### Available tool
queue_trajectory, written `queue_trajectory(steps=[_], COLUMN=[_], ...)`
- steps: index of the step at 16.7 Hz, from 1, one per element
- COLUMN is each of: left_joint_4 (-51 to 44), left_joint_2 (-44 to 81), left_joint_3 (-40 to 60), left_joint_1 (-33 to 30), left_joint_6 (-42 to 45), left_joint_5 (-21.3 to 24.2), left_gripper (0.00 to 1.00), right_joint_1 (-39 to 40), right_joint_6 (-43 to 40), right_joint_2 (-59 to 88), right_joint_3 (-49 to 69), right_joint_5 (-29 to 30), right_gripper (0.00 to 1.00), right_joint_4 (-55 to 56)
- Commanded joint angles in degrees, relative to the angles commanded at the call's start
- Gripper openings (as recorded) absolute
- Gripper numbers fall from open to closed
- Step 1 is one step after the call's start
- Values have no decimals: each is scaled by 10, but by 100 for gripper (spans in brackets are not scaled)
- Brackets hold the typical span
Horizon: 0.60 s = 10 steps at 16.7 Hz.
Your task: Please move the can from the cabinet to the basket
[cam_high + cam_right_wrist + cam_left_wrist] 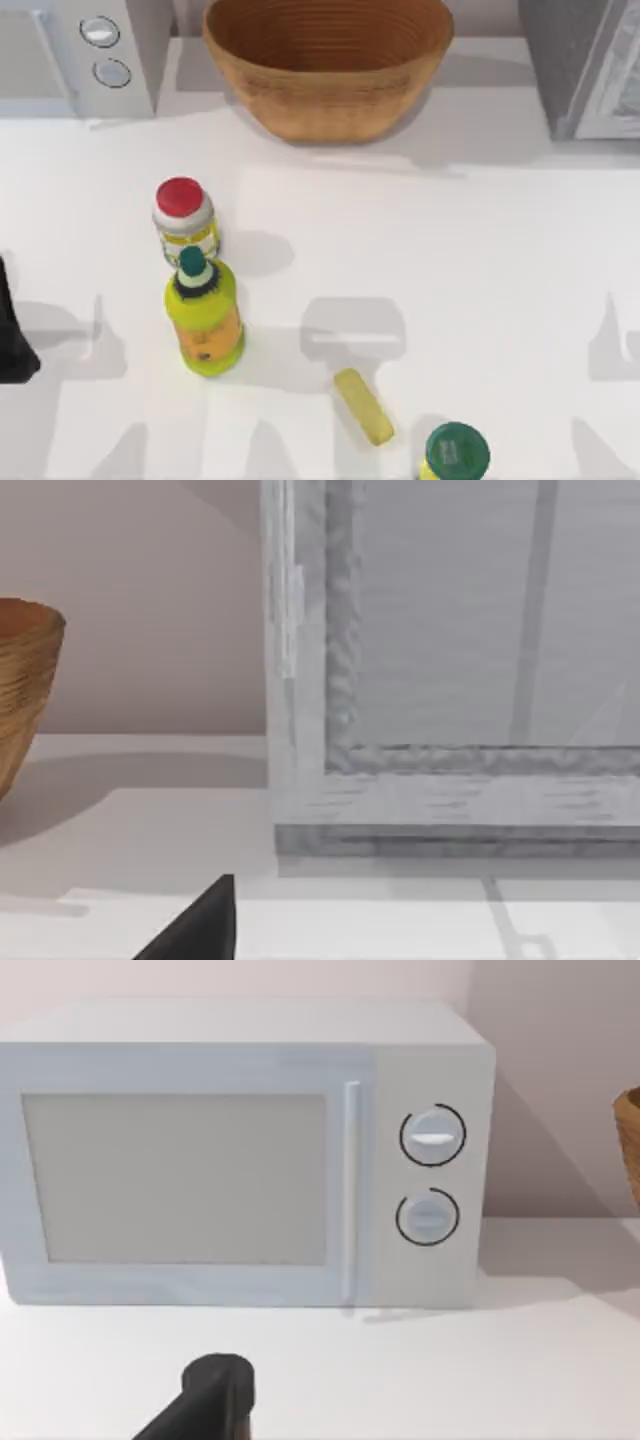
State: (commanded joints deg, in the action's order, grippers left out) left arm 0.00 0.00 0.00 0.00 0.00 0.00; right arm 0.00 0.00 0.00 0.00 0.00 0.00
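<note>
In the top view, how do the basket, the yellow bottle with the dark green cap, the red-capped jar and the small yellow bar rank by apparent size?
1. Basket, by far the largest.
2. Yellow bottle.
3. Red-capped jar, somewhat smaller than the bottle.
4. Yellow bar, the smallest, lying flat on the table.

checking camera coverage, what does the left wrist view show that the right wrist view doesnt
Left wrist view alone: the white appliance with two round knobs, seen front-on. Right wrist view alone: the cabinet, its pale-framed door close up. Both: an edge of the basket and the white table, with a dark piece of arm low in each.
</note>
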Motion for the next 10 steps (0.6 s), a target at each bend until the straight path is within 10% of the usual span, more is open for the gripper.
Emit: queue_trajectory(steps=[10], left_joint_4=[0], left_joint_2=[0], left_joint_3=[0], left_joint_1=[0], left_joint_6=[0], left_joint_5=[0], left_gripper=[100], right_joint_1=[26], right_joint_6=[2], right_joint_2=[167], right_joint_3=[209], right_joint_5=[23], right_gripper=[100], right_joint_4=[-50])
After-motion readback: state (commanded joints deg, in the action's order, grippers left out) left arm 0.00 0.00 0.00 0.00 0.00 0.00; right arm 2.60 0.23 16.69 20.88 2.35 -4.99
